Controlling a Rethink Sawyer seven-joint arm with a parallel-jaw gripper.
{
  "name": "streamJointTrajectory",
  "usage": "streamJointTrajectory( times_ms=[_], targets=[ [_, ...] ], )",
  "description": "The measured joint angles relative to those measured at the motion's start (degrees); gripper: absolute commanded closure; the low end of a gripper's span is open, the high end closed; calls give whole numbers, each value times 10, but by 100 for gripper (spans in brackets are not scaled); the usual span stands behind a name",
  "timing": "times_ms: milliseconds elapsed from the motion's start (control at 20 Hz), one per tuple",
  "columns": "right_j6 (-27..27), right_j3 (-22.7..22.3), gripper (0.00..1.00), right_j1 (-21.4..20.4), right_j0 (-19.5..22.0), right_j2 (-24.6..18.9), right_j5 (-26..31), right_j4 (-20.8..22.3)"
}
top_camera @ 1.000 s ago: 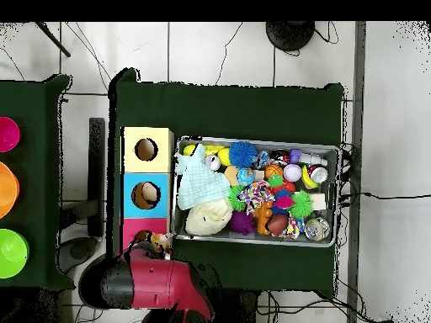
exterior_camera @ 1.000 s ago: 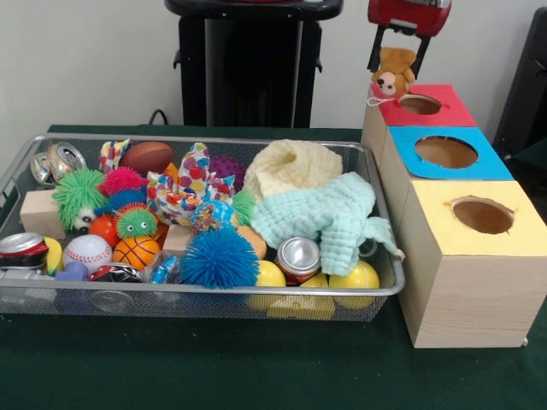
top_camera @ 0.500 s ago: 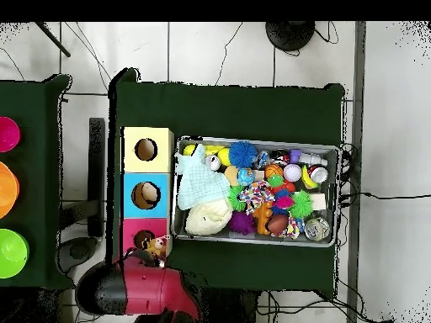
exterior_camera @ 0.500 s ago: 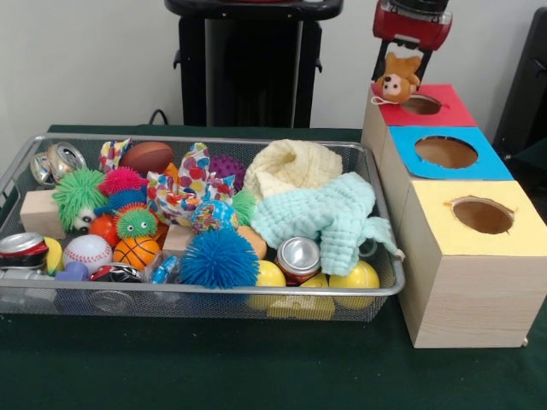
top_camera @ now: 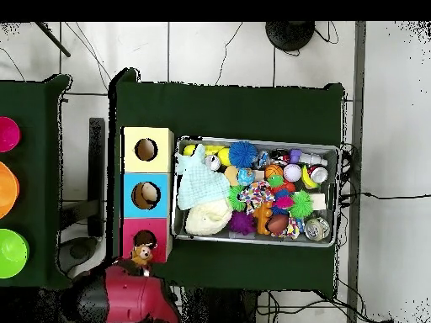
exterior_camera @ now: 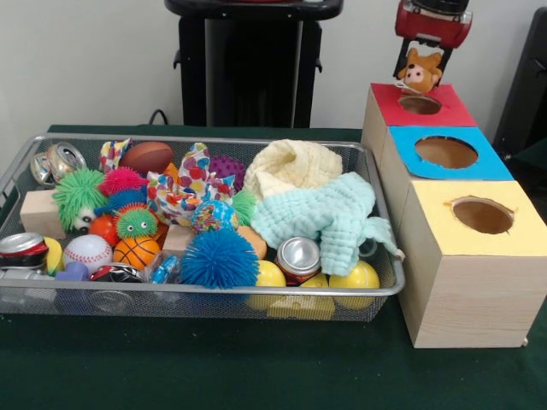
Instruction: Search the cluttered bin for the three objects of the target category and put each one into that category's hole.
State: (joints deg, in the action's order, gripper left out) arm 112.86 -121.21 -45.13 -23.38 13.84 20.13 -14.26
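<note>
Right now the pincer [exterior_camera: 421, 67], in the upper right of the front view, is clamped on a small brown stuffed animal [exterior_camera: 421, 72] and holds it above the far edge of the red-topped box [exterior_camera: 420, 104], a little behind its round hole [exterior_camera: 420, 104]. In the overhead view the same toy [top_camera: 141, 251] sits at the lower left, over the lower edge of the red box [top_camera: 145, 240], with the red arm [top_camera: 126, 296] below it.

The step in hand looks like the drop into the red hole. To do it well, the toy should first be brought squarely over the opening, since it hangs off-centre toward the rim and could catch on the edge or land on the lid. The toy is soft and looks about as wide as the hole is forgiving, so lowering it close before letting go would help it slide in and not bounce off.

The wire mesh bin [exterior_camera: 26, 145] fills the left and centre of the front view on the green surface [exterior_camera: 214, 367], well apart from the pincer, crowded with balls, cans, cloths and spiky toys. The blue-topped box [exterior_camera: 496, 166] and yellow-topped box [exterior_camera: 436, 213] stand beside it.
</note>
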Motion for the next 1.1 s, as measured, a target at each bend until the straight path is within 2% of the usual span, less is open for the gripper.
streamJointTrajectory(
  times_ms=[200,400,1000,1050,1100],
  targets=[
    [3,0,0,3,-24,0,0,-16],
    [3,0,0,8,-29,0,0,-26],
    [3,-9,0,1,16,-31,12,-28],
    [3,-10,100,0,20,-34,12,-28],
    [3,-10,100,0,21,-34,11,-28]
  ],
)
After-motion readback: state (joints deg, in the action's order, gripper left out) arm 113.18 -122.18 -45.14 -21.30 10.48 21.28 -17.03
